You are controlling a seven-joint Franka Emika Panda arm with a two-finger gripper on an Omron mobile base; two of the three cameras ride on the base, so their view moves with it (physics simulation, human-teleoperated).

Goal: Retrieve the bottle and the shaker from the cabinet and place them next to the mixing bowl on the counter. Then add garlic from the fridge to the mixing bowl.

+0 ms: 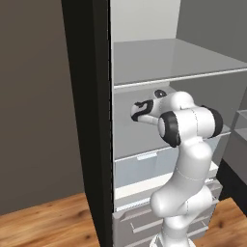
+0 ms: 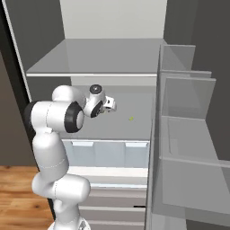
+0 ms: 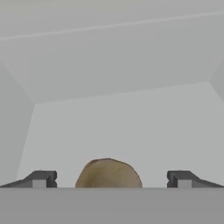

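I see my gripper inside the fridge, jaws wide apart, the garlic between the fingertips.

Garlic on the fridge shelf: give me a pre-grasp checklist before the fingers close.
1. Gripper open: ok, the jaws stand wide apart.
2. Garlic between the fingers: ok, it sits roughly midway in the hand view.
3. Gaps on both sides of the garlic: ok, neither tip touches it.
4. Hand inside the fridge, over the middle shelf: ok in the right base view.
5. Fingers deep enough around the garlic: cannot tell, its lower part is cut off.
6. Garlic resting flat on the shelf: cannot tell.
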